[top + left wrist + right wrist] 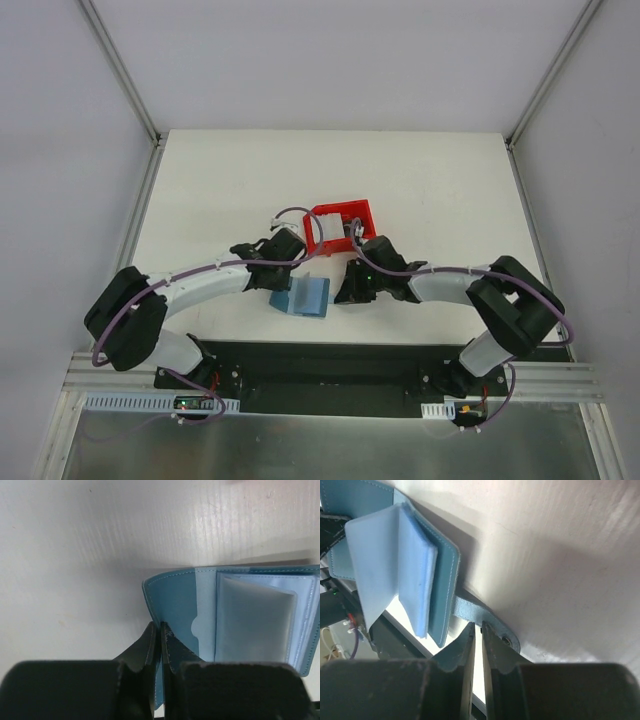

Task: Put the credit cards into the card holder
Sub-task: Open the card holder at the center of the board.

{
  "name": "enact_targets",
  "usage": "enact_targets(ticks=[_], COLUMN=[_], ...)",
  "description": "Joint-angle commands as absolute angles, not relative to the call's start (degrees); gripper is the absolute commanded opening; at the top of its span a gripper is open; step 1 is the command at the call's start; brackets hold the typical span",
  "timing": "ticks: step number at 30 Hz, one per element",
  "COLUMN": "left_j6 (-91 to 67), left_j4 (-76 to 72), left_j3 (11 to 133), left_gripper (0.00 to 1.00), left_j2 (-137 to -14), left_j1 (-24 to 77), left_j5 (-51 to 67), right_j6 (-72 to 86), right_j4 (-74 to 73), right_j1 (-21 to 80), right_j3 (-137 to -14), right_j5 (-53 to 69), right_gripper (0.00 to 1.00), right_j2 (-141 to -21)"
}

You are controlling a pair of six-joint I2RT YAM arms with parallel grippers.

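Left gripper (159,632) is clamped shut on the cover of the open card holder (175,600); right gripper (477,630) pinches its clasp tab (465,605). It lies near the table's (220,180) near edge, mid-width. Opposing pulls could slip the tab free, and the covers would fold closed. One card holder, one red bin (340,206) behind it; the credit cards (335,226) inside form a white stack, too small to count.

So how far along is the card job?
Done: the wallet lies open. In hand: left tool shut on its cover edge, right tool shut on the clasp tab. Left: the cards sit in the red bin, none held, so loading looks unstarted.
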State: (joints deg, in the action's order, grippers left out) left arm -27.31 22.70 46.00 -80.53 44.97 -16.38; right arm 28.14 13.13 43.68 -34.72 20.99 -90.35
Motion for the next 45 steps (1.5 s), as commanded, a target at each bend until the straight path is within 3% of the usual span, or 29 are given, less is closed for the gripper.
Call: enact_targets(ticks=[1, 16, 30, 39, 45], left_j6=[-30.14, -39.11, -41.83, -44.29, -45.00], left_j4=[19.52, 8.88, 5.63, 4.40, 3.17], left_j3=[43.25, 38.23, 36.83, 35.95, 34.63], left_gripper=[0.00, 0.00, 0.00, 0.00, 0.01], left_j2=[-80.15, -78.22, -75.24, -75.32, -74.09], left_j1=[44.47, 44.91, 44.91, 44.91, 44.91], left_j5=[-9.42, -1.41, 2.20, 2.11, 2.37], right_j6=[23.30, 16.27, 17.48, 22.59, 24.34], right_j4=[2.48, -15.46, -14.70, -8.00, -7.65], right_j1=[43.15, 41.84, 41.13, 44.03, 46.67], right_j3=[-38.13, -44.03, -47.82, -43.95, -43.95], right_j5=[14.69, 2.91, 9.92, 15.38, 12.48], right_gripper=[0.13, 0.21, 0.29, 0.27, 0.26], right_j2=[-88.51, -81.39, -72.51, -78.65, -83.58])
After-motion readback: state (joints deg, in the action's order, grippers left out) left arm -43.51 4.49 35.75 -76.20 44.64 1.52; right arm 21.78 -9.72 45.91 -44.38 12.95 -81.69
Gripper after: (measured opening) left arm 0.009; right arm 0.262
